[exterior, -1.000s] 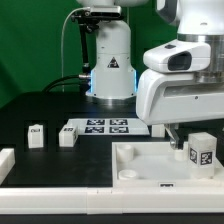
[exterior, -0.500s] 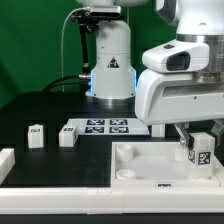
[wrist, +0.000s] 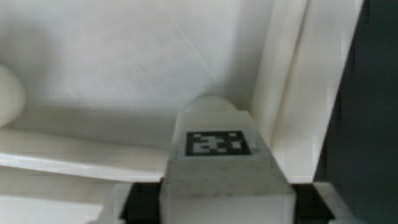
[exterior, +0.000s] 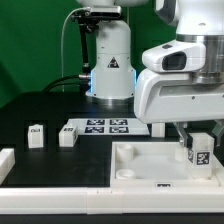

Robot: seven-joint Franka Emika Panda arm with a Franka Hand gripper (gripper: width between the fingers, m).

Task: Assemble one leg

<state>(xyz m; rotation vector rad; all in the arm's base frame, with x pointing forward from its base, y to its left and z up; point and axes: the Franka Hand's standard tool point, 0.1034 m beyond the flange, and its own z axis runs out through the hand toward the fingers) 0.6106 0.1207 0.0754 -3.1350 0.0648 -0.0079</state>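
Observation:
My gripper [exterior: 199, 140] is shut on a leg [exterior: 200, 152], a small white block with a black-and-white tag, and holds it upright over the near right corner of the large white square panel [exterior: 150, 165]. In the wrist view the leg [wrist: 217, 160] fills the space between my black fingers [wrist: 146, 203], its tip close to the panel's raised rim [wrist: 294, 70]. I cannot tell whether the leg touches the panel. Two more legs stand on the black table at the exterior view's left, one [exterior: 36, 135] further left than the other [exterior: 67, 135].
The marker board [exterior: 105, 126] lies flat behind the panel. A white part [exterior: 5, 160] sits at the left edge of the exterior view. The robot base [exterior: 110, 60] stands at the back. A white rail [exterior: 60, 205] runs along the front.
The gripper and the held leg have turned slightly and shifted a little. The two loose legs have not moved.

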